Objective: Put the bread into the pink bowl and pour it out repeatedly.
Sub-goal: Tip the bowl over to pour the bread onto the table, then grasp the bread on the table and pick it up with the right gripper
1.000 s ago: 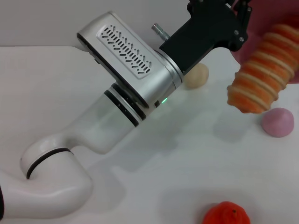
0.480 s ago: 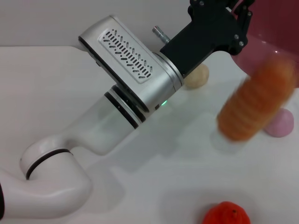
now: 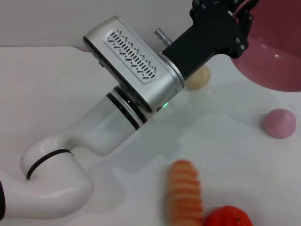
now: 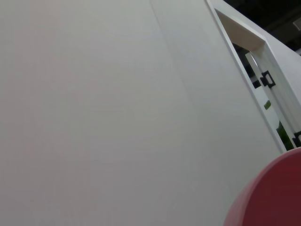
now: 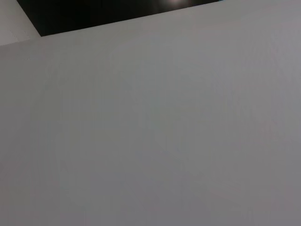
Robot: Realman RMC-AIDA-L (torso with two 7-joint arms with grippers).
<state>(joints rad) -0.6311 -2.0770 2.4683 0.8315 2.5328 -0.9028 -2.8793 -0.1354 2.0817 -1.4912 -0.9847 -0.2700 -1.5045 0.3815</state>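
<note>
The bread (image 3: 185, 195), an orange and cream striped roll, lies on the white table near the front edge, close beside the orange fruit. My left gripper (image 3: 243, 12) is raised at the back right and is shut on the rim of the pink bowl (image 3: 277, 52), which it holds tilted in the air with nothing in it. The bowl's edge also shows in the left wrist view (image 4: 275, 197). The right gripper is out of view; the right wrist view shows only a blank surface.
An orange tangerine-like fruit (image 3: 227, 217) sits at the front edge beside the bread. A small solid pink lump (image 3: 279, 123) lies at the right under the bowl. A round beige lump (image 3: 199, 77) lies behind the left arm. The white table (image 3: 47, 94) stretches to the left.
The bread has slid out of the tilted bowl, fallen and rolled forward to rest by the orange fruit. The bowl and left gripper have stayed raised, barely moving.
</note>
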